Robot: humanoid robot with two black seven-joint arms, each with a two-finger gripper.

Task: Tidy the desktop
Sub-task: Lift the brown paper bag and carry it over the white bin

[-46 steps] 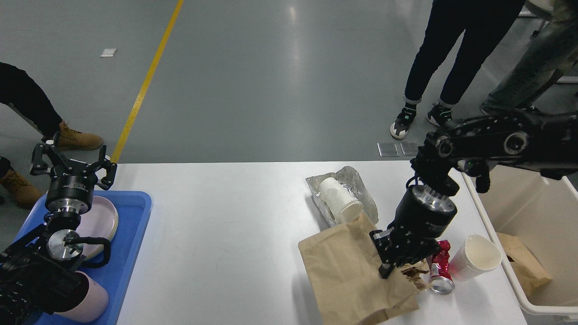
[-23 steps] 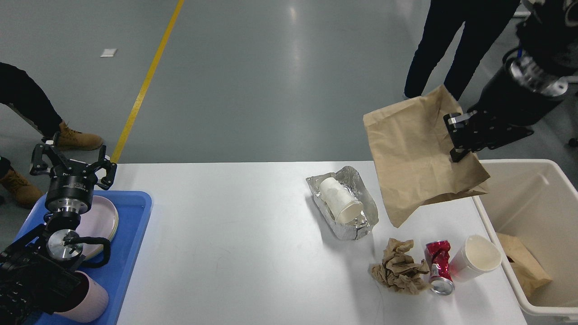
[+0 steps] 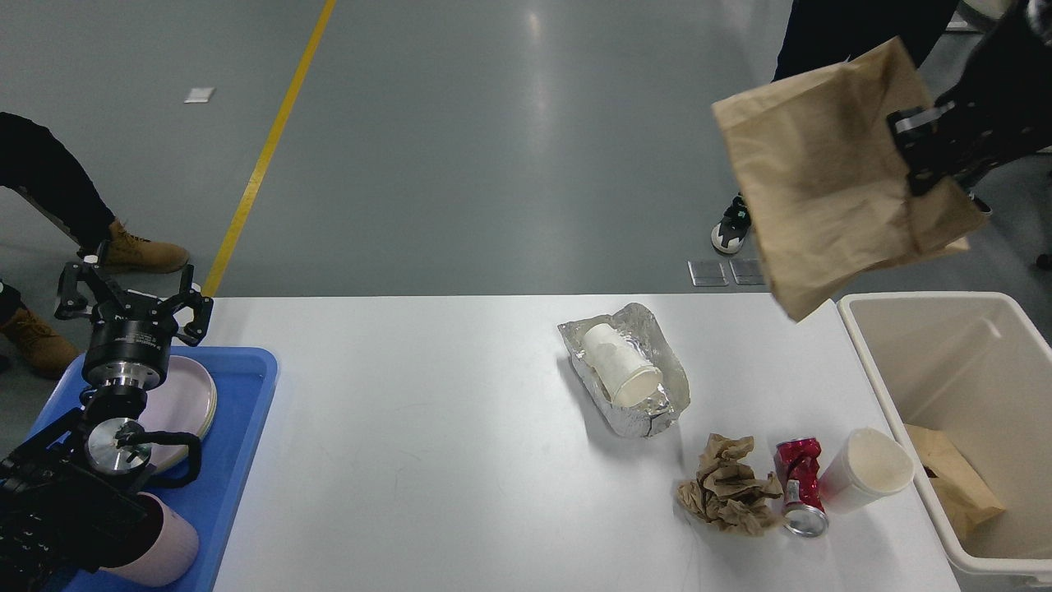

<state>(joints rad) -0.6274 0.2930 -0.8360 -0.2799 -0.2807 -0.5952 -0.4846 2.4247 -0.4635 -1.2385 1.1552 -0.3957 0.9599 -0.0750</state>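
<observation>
The white desktop (image 3: 427, 427) carries a foil tray (image 3: 649, 395) with a white paper cup (image 3: 620, 368) lying in it, a crumpled brown paper wad (image 3: 727, 485), a crushed red can (image 3: 799, 485) and a second white cup (image 3: 867, 470) standing upright. My right gripper (image 3: 925, 152) is shut on a large brown paper bag (image 3: 830, 173) and holds it high above the table's far right corner, beside the beige bin (image 3: 978, 353). My left gripper (image 3: 131, 296) is open and empty above the blue tray (image 3: 238, 427).
The blue tray holds a pink plate (image 3: 185, 403) and a pink cup (image 3: 160, 551). The bin holds another brown bag (image 3: 957, 481). People's legs stand beyond the table at the far right and at the left.
My right gripper has lifted the brown bag off the table and carried it up and to the right, uncovering the crumpled paper wad. The left arm has not moved.
</observation>
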